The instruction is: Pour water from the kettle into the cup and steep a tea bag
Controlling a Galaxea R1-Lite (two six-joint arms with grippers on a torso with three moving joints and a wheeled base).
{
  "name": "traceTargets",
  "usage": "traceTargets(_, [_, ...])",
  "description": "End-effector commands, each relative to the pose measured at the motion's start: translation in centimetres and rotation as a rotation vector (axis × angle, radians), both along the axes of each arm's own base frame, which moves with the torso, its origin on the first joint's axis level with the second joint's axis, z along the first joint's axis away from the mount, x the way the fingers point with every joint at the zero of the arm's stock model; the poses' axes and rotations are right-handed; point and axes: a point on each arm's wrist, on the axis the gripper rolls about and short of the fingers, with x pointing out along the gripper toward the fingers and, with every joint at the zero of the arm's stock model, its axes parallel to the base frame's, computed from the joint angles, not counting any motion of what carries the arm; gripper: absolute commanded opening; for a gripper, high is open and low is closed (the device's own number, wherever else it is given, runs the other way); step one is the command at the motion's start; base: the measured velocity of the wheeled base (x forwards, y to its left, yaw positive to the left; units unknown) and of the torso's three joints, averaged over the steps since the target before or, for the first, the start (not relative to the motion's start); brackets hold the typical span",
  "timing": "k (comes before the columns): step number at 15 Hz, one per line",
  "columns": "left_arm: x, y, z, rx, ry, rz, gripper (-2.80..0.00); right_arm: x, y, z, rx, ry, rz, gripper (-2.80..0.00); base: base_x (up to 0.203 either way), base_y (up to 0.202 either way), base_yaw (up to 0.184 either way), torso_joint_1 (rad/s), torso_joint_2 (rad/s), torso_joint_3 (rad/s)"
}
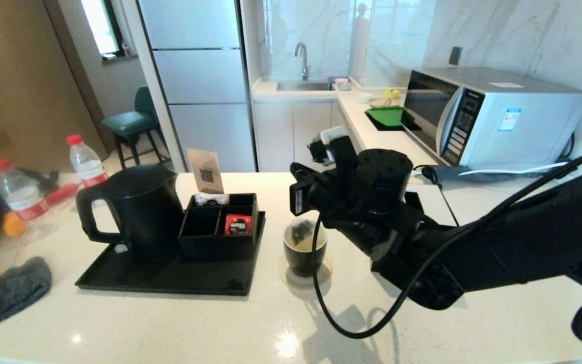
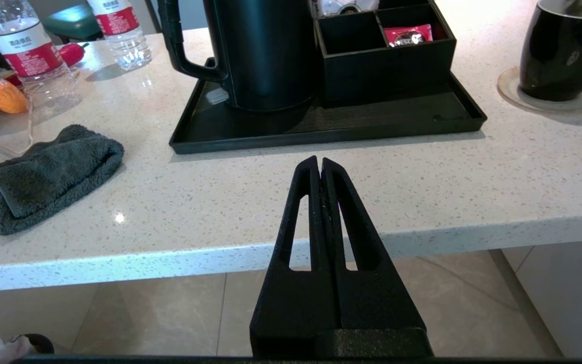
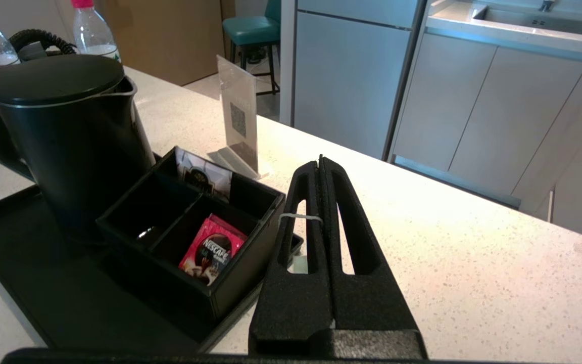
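Above the cup (image 1: 304, 250), the right gripper (image 3: 321, 163) hangs with fingers pressed together, a thin white string (image 3: 301, 217) pinched between them; only the right wrist view shows that string. The head view alone shows the tea bag (image 1: 299, 232) inside the cup over pale water (image 1: 310, 245). On the black tray (image 1: 170, 275) stands the kettle (image 1: 137, 210), upright, lid on, beside a compartment box (image 1: 220, 222) holding a red sachet (image 1: 238, 224). The left wrist view shows the left gripper (image 2: 320, 163) fingers closed on nothing, with the countertop behind their tips.
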Motion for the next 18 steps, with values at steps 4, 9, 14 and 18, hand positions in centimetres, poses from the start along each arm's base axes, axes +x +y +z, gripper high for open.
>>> traceTargets(4, [0.0, 0.0, 0.0, 0.0, 0.0, 0.0, -2.8, -0.2, -0.1, -1.8, -0.021, 0.025, 0.001, -2.8, 0.0, 0.0, 0.0, 0.0, 0.0, 0.0])
traceTargets(9, [0.0, 0.0, 0.0, 0.0, 0.0, 0.0, -2.8, -0.1, 0.1, -2.5, -0.036, 0.039, 0.0, -2.8, 0.0, 0.0, 0.0, 0.0, 0.0, 0.0])
traceTargets(14, [0.0, 0.0, 0.0, 0.0, 0.0, 0.0, -2.8, 0.2, 0.3, -3.9, -0.062, 0.065, -0.052, -2.8, 0.0, 0.0, 0.0, 0.0, 0.0, 0.0])
traceTargets(18, [0.0, 0.0, 0.0, 0.0, 0.0, 0.0, -2.8, 0.5, 0.4, -5.1, -0.087, 0.092, -0.115, -2.8, 0.0, 0.0, 0.0, 0.0, 0.0, 0.0])
